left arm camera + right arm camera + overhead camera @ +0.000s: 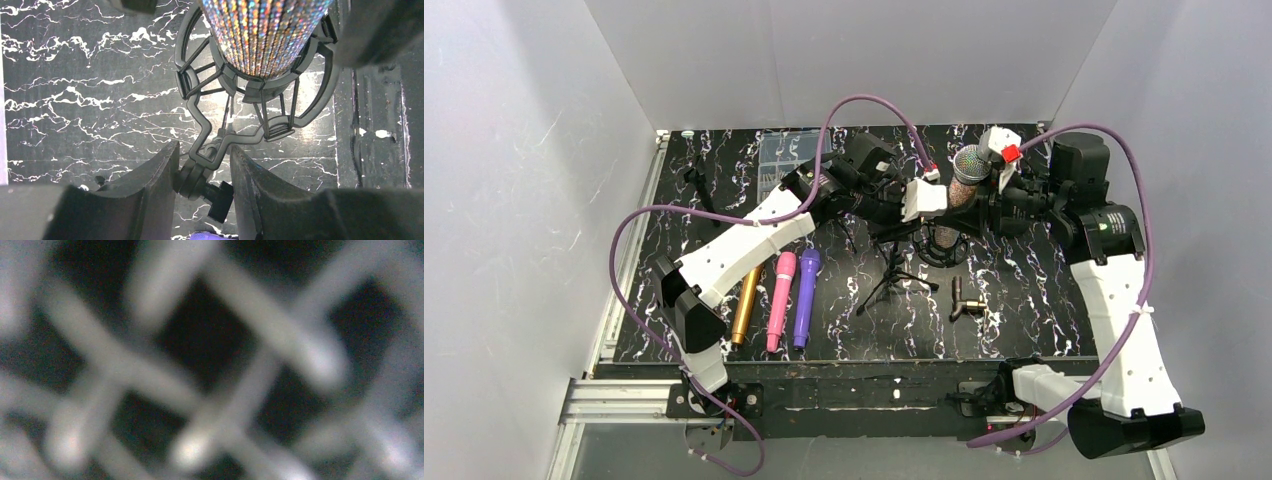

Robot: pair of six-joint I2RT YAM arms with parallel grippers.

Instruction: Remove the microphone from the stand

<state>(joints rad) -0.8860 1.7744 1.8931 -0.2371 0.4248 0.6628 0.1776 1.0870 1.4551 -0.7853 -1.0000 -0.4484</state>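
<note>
Just beyond left gripper (203,150) jaws pinching narrow on stand (197,177) joint, seeing microphone (265,35) sitting upright in cradle, long axis running away toward nearer right gripper (984,170) at its head, can't tell those jaws' state.

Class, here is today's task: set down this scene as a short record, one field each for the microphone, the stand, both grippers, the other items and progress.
microphone: glittery, seated in the shock mount
stand: black tripod, shock mount on top
left gripper: fingers closed on the stand's joint below the mount
right gripper: at the microphone's head; grip unclear, its camera blurred
other items: gold microphone, pink microphone, purple microphone lying side by side; clear box at far edge
progress: microphone not yet out
</note>
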